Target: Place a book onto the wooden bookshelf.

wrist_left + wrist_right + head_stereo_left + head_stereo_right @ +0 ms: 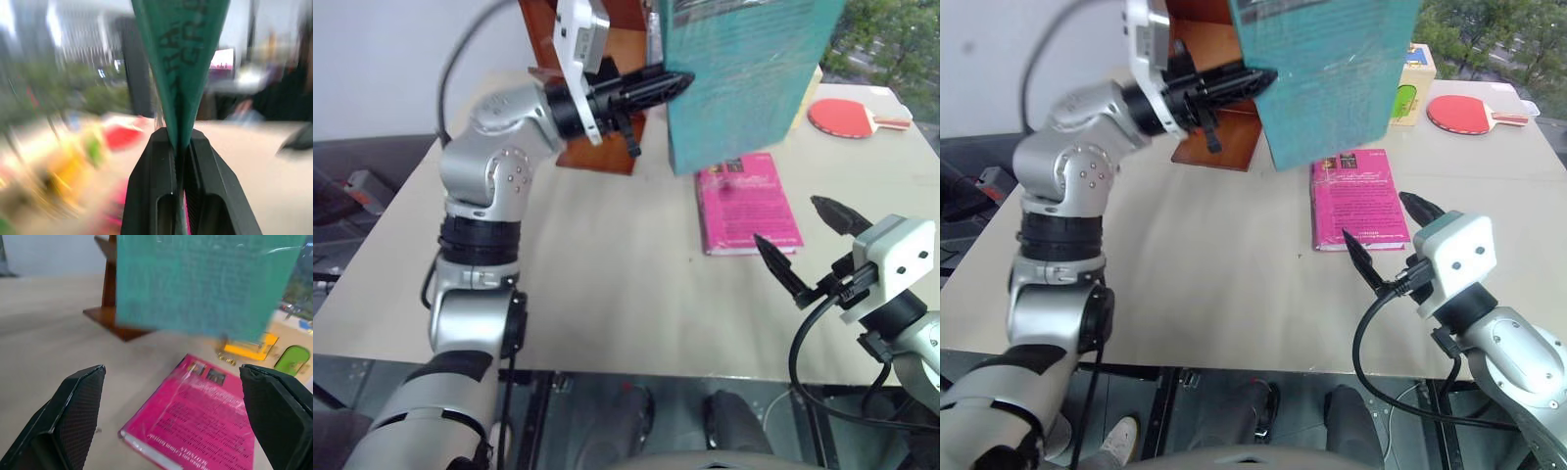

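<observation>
The teal-green book (pixel 744 78) hangs upright in the air above the table, in front of the wooden bookshelf (pixel 607 108). My left gripper (pixel 680 80) is shut on the book's left edge; in the left wrist view both fingers (pixel 156 196) clamp its spine (pixel 178 73). The reddish-brown bookshelf (pixel 1219 93) stands at the back of the table, partly hidden by the book and my left arm. My right gripper (pixel 803 240) is open low at the right, just off the pink book's near edge, with nothing between its fingers (pixel 78 406).
A magenta-pink book (pixel 747 201) lies flat on the beige table (pixel 607 284). A pale wooden box with coloured doors (pixel 1413 83) and a red table-tennis paddle (pixel 847 117) sit at the back right. The table's near edge runs just in front of me.
</observation>
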Motion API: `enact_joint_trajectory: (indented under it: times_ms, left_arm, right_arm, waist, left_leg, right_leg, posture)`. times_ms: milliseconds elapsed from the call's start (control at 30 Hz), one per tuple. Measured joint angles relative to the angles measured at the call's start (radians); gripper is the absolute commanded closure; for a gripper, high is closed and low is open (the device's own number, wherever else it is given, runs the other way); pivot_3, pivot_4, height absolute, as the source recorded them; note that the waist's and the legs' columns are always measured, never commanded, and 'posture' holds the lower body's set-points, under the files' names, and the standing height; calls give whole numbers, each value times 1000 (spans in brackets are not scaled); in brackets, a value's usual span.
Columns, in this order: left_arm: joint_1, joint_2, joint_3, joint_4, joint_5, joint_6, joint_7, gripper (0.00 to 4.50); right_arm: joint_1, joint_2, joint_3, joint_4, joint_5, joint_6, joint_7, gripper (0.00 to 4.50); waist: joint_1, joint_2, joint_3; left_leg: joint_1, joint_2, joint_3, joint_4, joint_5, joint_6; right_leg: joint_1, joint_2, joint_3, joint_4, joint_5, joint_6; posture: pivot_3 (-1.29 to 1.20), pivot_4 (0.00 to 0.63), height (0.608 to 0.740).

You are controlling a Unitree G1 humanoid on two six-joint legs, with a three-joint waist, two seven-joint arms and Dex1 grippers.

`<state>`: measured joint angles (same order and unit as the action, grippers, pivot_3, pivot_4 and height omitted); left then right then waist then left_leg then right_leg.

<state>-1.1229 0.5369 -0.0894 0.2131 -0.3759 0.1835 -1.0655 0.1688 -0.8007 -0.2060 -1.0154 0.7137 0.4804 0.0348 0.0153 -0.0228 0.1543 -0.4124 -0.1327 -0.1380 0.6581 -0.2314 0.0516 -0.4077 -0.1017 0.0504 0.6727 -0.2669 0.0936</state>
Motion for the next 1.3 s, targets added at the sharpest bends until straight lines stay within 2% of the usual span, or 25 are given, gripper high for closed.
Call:
enact_joint_trajectory:
  times_ms: [100,200,300,433,533,667,833,867,933,967,1000,1133,1167,1300]
  left_arm:
    - [-142,62,-68,227,173,-244,-44,4450]
    - [-349,153,-143,489,378,-457,-44,4450]
    - [-530,212,-217,708,552,-586,-42,4450]
    - [-672,214,-320,917,737,-604,-1,4450]
    - [-717,200,-360,990,816,-607,49,4450]
    - [-701,135,-471,1077,960,-599,139,4450]
    - [-673,76,-508,1126,1030,-538,185,4450]
    - [-676,70,-507,1130,1033,-526,181,3659]
    - [-676,62,-506,1134,1035,-515,172,3296]
    - [-676,62,-506,1136,1038,-511,171,2574]
    - [-676,63,-505,1139,1040,-504,171,2254]
    - [-675,81,-456,1145,1014,-494,171,361]
    - [-675,89,-440,1145,1003,-494,166,54]
    - [-651,130,-301,1130,873,-486,40,54]
  right_arm:
    - [-6,21,-2,3,-7,2,21,0]
    - [-42,37,-1,22,-32,4,46,0]
    - [-86,63,16,56,-74,4,68,0]
    - [-115,114,60,76,-137,-6,82,0]
    - [-124,145,88,89,-178,-7,87,0]
    - [-169,190,136,95,-242,-9,92,0]
    - [-245,222,162,98,-305,2,88,0]
    - [-258,223,160,97,-317,12,86,0]
    - [-266,223,157,96,-331,27,86,0]
    - [-265,223,156,92,-337,36,87,0]
    - [-263,223,151,87,-343,44,88,0]
    - [-228,218,120,62,-353,63,113,0]
    - [-221,218,109,61,-353,63,118,0]
    - [-209,200,39,61,-320,79,174,0]
  waist:
    - [-4,-2,2]
    - [-13,-3,3]
    - [-18,-3,3]
    - [-21,-7,5]
    - [-25,-8,6]
    - [-29,-9,7]
    - [-52,-11,13]
    - [-53,-11,13]
    - [-54,-11,13]
    - [-54,-11,13]
    - [-54,-11,13]
    - [-53,-11,13]
    - [-54,-11,13]
    - [-55,-11,13]
  left_leg:
    - [-3,1,-1,-1,0,0]
    - [-4,0,-1,-3,0,0]
    - [-4,-1,0,-4,-1,3]
    - [-5,-1,-2,-3,-1,3]
    - [-5,-1,-2,-3,-1,3]
    - [-4,-1,-2,0,-1,3]
    - [-4,0,-1,4,-1,3]
    - [-4,0,-1,4,-1,3]
    - [-4,0,-1,5,-1,3]
    - [-4,0,-1,5,-1,3]
    - [-4,0,-1,5,-1,3]
    - [-5,0,-1,5,-1,3]
    - [-5,0,-1,6,-1,3]
    - [-5,0,-1,6,-1,3]
  right_leg:
    - [-4,1,-1,1,0,0]
    - [-5,5,0,-1,0,0]
    - [-4,4,-1,-4,0,0]
    - [-4,5,-4,-5,0,1]
    - [-4,5,-5,-5,-1,1]
    - [-4,5,-4,0,-1,1]
    - [-5,7,-3,6,-1,1]
    - [-5,7,-3,6,-1,1]
    - [-5,7,-3,6,-1,1]
    - [-5,7,-3,6,-1,1]
    - [-5,7,-3,6,-1,1]
    - [-5,7,-3,6,-1,1]
    - [-5,7,-3,6,-1,1]
    - [-5,7,-3,6,-1,1]
  posture:
    - [0,150,740]
    - [0,150,740]
    - [0,150,740]
    - [0,150,740]
    - [0,150,740]
    - [0,150,740]
    - [0,150,740]
    - [0,150,740]
    - [0,150,740]
    - [0,150,740]
    - [0,150,740]
    - [0,150,740]
    - [0,150,740]
    - [0,150,740]
